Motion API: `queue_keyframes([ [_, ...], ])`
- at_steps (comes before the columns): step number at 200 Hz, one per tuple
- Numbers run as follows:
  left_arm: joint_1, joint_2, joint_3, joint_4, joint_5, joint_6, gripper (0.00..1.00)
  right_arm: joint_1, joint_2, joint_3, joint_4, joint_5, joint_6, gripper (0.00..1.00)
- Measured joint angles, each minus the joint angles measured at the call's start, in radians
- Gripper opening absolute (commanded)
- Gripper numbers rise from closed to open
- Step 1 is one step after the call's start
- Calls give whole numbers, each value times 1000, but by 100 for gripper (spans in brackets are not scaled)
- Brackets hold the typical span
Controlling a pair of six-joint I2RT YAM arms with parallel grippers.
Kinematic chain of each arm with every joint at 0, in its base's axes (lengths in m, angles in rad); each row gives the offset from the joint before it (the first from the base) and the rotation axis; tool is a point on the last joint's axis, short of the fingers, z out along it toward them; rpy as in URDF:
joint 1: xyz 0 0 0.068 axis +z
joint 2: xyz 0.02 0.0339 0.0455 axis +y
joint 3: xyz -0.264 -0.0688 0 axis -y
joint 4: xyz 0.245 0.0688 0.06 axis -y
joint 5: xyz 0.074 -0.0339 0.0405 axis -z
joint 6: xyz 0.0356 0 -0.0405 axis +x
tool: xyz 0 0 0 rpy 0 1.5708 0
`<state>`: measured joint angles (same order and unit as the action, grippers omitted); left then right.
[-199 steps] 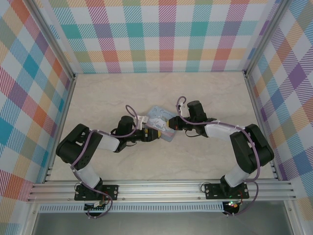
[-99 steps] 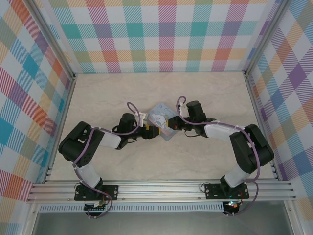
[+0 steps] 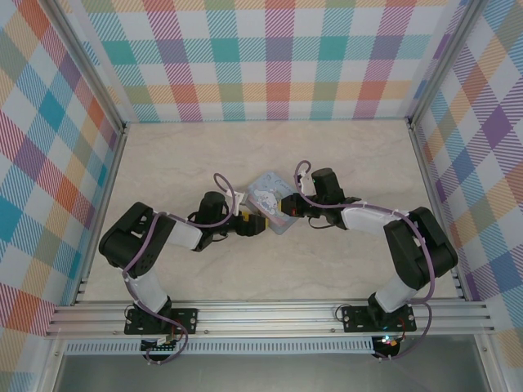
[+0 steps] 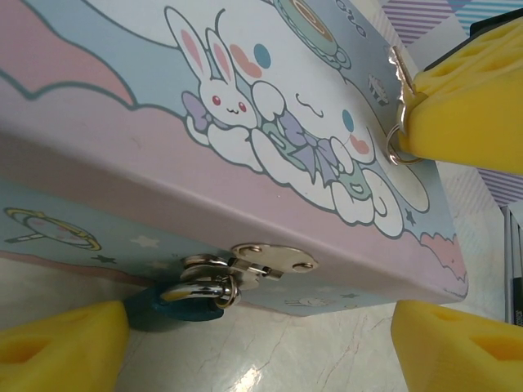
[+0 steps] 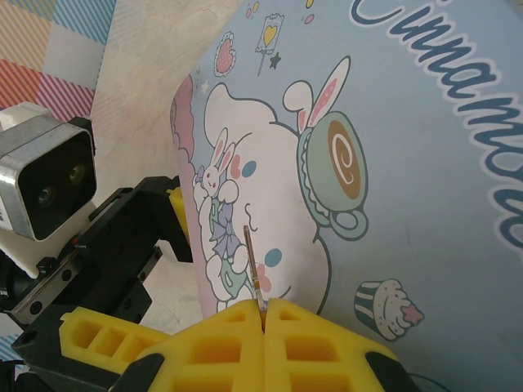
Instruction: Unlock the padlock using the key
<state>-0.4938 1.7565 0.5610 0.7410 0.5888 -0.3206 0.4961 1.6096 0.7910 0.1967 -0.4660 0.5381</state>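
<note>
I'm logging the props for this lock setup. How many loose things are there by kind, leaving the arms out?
Light-blue rectangular cartoon tin box: 1
Small blue-teal padlock with a metal shackle, on the tin's hasp: 1
Thin metal key, pinched in the right gripper: 1
Total: 3

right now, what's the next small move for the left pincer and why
Probably shift the left pincer sideways to centre the padlock in its gap. It stands open, and the padlock hangs unheld from the tin's clasp, close beside one finger. The right pincer is shut on the key above the lid, so the lock likely needs steadying first.
</note>
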Motion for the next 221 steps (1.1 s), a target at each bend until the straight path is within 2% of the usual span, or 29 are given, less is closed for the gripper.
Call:
queue_keyframes([
  [82,0,25,6,45,5,46,87,1,-1,0,0,2,0,3],
  [131,2,56,31,44,51,68,76,1,-1,0,1,3,0,3],
  [160,8,75,40,56,93,37,72,1,-1,0,1,3,0,3],
  [221,7,61,35,42,136,-74,70,1,-1,0,3,3,0,3],
])
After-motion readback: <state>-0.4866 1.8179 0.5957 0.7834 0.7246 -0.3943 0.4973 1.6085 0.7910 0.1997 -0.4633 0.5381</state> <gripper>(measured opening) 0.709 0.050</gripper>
